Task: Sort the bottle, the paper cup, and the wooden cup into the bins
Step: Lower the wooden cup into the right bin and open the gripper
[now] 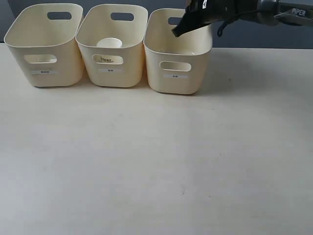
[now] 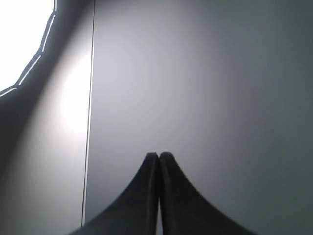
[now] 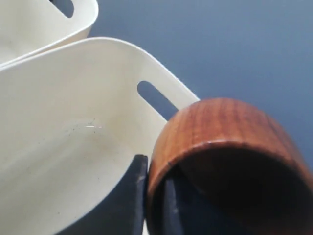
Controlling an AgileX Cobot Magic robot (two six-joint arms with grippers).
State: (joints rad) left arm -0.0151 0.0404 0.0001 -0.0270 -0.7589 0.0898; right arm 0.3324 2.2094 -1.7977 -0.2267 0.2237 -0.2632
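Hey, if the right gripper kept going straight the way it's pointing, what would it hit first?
Probably the inside of the rightmost bin. The right gripper, gripping the wooden cup by its rim, points down into it, though depth is unclear.

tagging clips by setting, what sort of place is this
Likely a robot lab test bench staged for sorting: three alike labelled cream bins in a row on a pale table, a plain dark backdrop, and a robot arm marked PIPER holding a wooden cup.
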